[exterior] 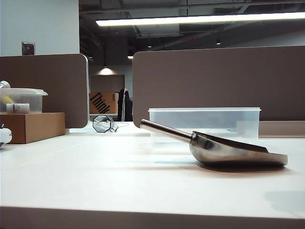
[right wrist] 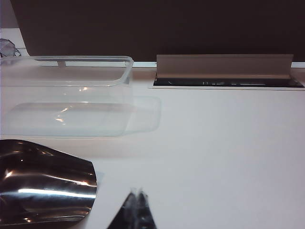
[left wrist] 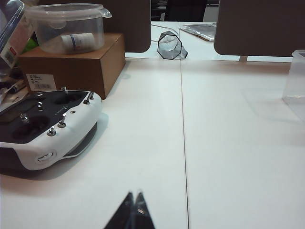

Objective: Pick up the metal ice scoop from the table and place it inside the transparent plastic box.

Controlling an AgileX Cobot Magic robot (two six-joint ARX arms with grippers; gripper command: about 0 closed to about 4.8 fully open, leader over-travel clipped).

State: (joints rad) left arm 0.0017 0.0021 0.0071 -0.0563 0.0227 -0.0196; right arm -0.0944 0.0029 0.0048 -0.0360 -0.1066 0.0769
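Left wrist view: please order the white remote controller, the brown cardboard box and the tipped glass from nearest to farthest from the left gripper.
From the shut left gripper at the near table edge:
1. The white remote controller, close by on the table, off to one side.
2. The brown cardboard box, behind the controller, with a clear tub on top.
3. The tipped glass, lying at the far end by the divider.

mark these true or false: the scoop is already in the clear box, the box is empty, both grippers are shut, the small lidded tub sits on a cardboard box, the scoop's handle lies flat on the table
1. The shiny silver metal ice scoop is inside the long transparent plastic box. False: it lies on the white table in front of the box.
2. That box is empty. True.
3. The left gripper and right gripper are shut. True.
4. The small clear lidded tub sits on the brown cardboard box. True.
5. The scoop's handle lies flat. False: it slants upward.
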